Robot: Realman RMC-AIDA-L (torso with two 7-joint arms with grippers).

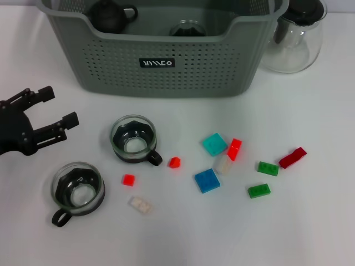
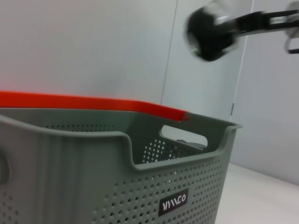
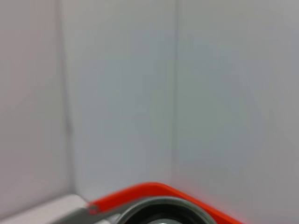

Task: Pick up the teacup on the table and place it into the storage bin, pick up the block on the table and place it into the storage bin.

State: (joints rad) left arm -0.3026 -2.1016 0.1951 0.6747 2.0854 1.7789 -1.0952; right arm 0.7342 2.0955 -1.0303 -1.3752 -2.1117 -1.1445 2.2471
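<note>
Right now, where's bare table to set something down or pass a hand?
Free: the near edge below the blocks, and the strip between the storage bin and the teacup running right over the teal block. Crowded: the block scatter around the blue block, and the left gripper by both cups.

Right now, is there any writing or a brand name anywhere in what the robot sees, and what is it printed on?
One small black label with stylised white lettering, on the front wall of the storage bin; the head and left wrist views both show it, but I cannot read it with confidence.
No other text shows: nothing on the teacups, the blocks, or the glass pot.
</note>
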